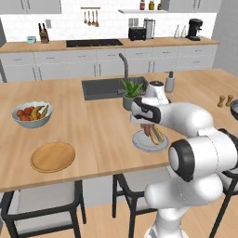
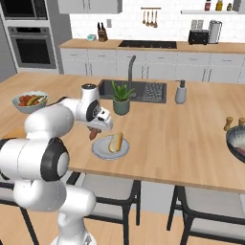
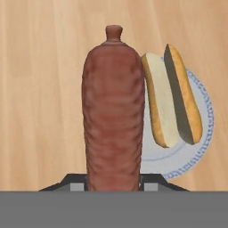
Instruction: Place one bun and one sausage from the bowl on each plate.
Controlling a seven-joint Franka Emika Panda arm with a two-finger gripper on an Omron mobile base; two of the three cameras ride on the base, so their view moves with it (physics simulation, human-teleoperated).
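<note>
Counter: wood island (image 1: 93,135); we saw the grey plate (image 2: 100,151) carrying a bun (image 2: 115,142).
End effector (image 2: 94,128): pinched on the sausage (image 3: 113,116), hanging above the plate's edge.
Handling: we judged it light, soft, slick; mid-length hold best.

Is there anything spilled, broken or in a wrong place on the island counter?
Nothing stands out. The gripper holds a sausage above the pale plate, where a split bun lies; the wooden plate is bare.
</note>
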